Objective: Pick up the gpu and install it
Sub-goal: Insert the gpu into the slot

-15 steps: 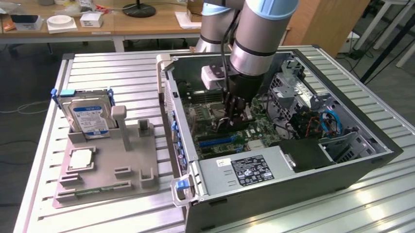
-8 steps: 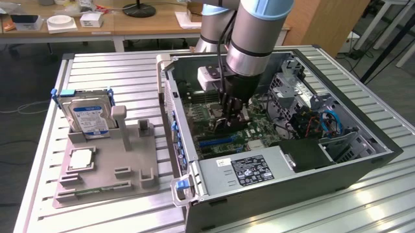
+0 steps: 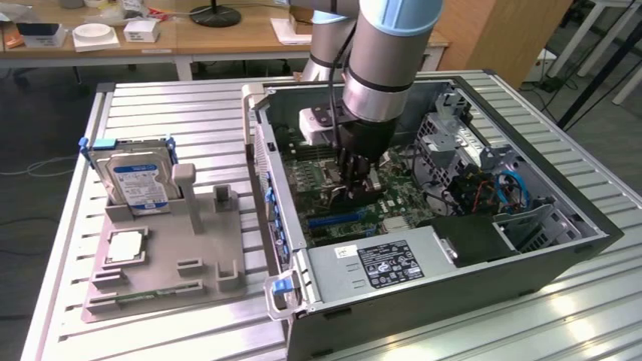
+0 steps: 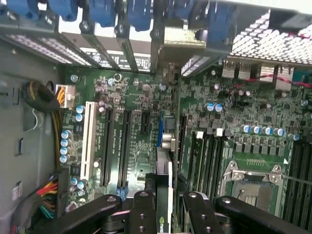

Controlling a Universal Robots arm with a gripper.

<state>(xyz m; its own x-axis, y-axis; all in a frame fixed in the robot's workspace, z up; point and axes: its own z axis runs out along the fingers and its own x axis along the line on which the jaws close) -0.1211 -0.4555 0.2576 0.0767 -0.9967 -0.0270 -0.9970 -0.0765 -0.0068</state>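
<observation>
My gripper (image 3: 359, 180) is down inside the open computer case (image 3: 561, 188), over the green motherboard (image 3: 311, 180). It is shut on the gpu (image 3: 357, 201), a thin dark card held upright. In the wrist view the gpu (image 4: 163, 180) appears edge-on like a blade, clamped between my black fingers (image 4: 143, 214). Its far end lines up with a blue slot (image 4: 159, 129) on the motherboard (image 4: 136, 141), and its bracket end points toward the metal slot covers (image 4: 175, 41). I cannot tell whether the card's lower edge touches the slot.
A grey fixture (image 3: 201, 252) on the exterior view's left holds a silver hard drive (image 3: 138, 182), a processor (image 3: 125, 247) and a green memory stick (image 3: 150, 295). Inside the case are the power supply (image 3: 386, 265), cables (image 3: 501, 188) and drive bays. The slatted metal table (image 3: 150, 105) carries everything.
</observation>
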